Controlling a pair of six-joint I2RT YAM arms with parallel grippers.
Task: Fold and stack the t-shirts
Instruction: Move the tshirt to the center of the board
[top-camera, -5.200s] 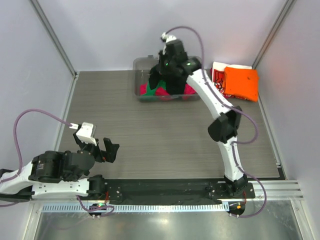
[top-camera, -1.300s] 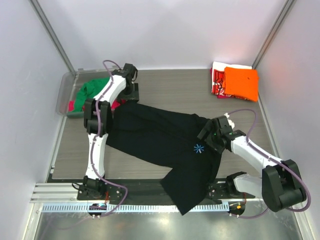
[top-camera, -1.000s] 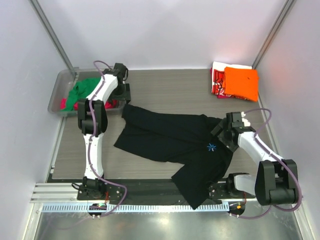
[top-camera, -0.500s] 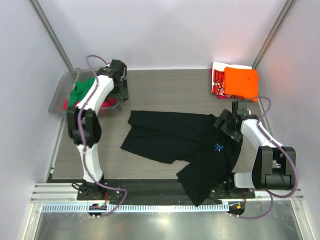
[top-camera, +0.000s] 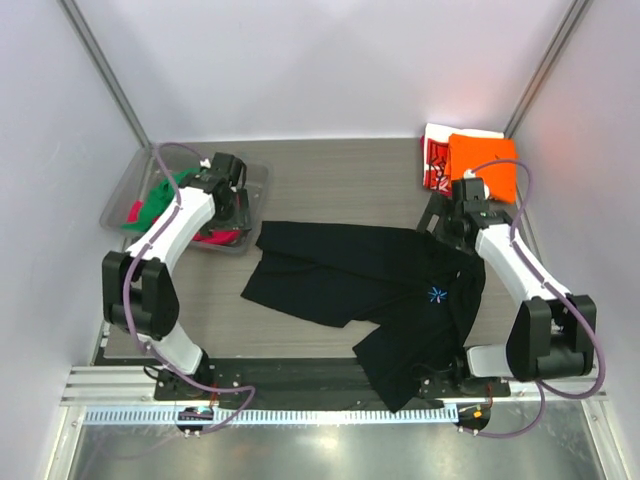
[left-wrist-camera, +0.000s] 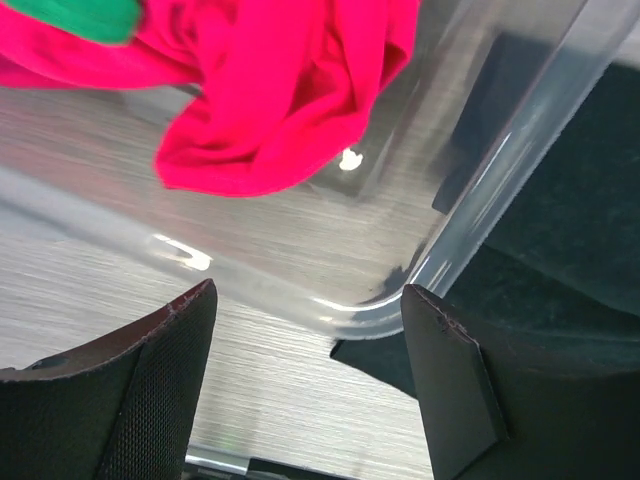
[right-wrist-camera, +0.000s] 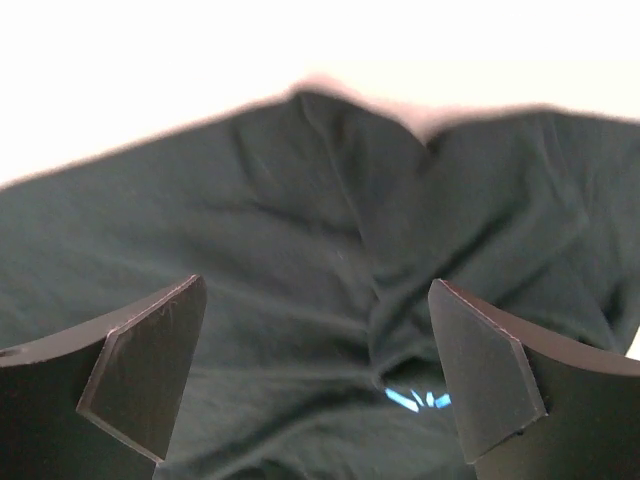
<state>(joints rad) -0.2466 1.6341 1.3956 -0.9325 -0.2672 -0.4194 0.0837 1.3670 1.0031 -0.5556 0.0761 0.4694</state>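
A black t-shirt (top-camera: 340, 270) lies spread across the middle of the table, its light-blue starburst (top-camera: 437, 294) facing up and one end hanging over the near edge. My right gripper (top-camera: 437, 222) hovers open over the shirt's far right part. In the right wrist view, black cloth (right-wrist-camera: 300, 250) and the starburst (right-wrist-camera: 415, 400) fill the space between the fingers, which grip nothing. My left gripper (top-camera: 240, 215) is open at the near right corner of the clear bin (top-camera: 255, 180), which holds green (top-camera: 160, 195) and magenta (left-wrist-camera: 290, 90) tees. An orange tee (top-camera: 485, 165) lies on a red-and-white one (top-camera: 433, 160) at the far right.
The bin's clear wall (left-wrist-camera: 480, 200) stands just ahead of my left fingers (left-wrist-camera: 455, 380), with a corner of the black shirt (left-wrist-camera: 580, 200) beside it. Side walls close in the table on the left and right. A black rail (top-camera: 300, 375) runs along the near edge.
My right gripper has moved away from me along the shirt's right side, and the shirt has shifted slightly right. My left arm has swung around the bin's right end, and the bin has turned.
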